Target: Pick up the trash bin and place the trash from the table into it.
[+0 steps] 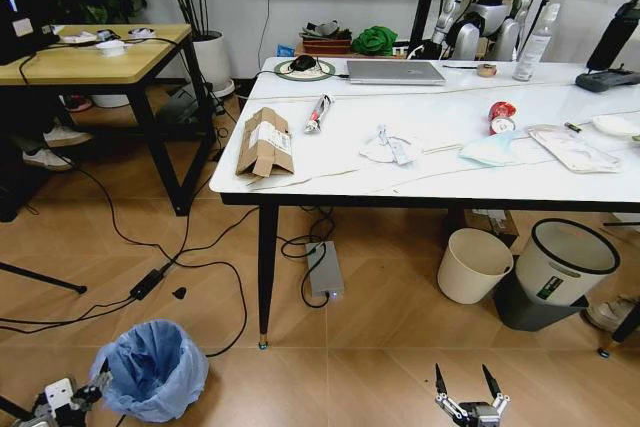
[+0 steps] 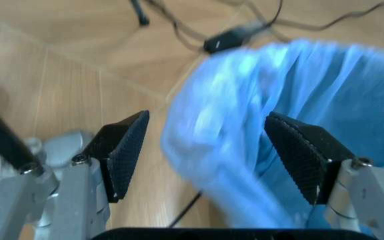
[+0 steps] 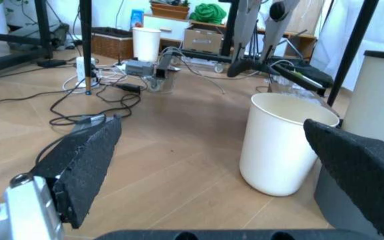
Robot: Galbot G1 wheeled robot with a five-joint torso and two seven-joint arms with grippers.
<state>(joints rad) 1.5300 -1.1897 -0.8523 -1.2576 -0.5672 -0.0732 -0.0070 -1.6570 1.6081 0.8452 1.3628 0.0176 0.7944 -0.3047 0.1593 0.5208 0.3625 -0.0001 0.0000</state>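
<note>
The trash bin (image 1: 150,367), small and lined with a crinkled light-blue bag, stands on the wood floor at lower left. My left gripper (image 1: 85,394) is low beside it on its left. In the left wrist view the left gripper (image 2: 209,150) is open, its black pads either side of the bag's rim (image 2: 245,135). The right gripper (image 1: 470,392) hangs open over bare floor at lower right. On the white table (image 1: 330,182) lie trash pieces: a flattened cardboard box (image 1: 265,142), white tissue (image 1: 390,148), a pale-blue mask (image 1: 490,150), a crushed red can (image 1: 502,113) and a clear packet (image 1: 575,147).
A cream bin (image 1: 473,265) (image 3: 279,145) and a grey black-rimmed bin (image 1: 560,272) stand under the table's right side. Cables and a power brick (image 1: 325,269) trail across the floor by the black table leg (image 1: 265,272). A wooden desk (image 1: 100,57) stands at left; a laptop (image 1: 395,72) sits on the table.
</note>
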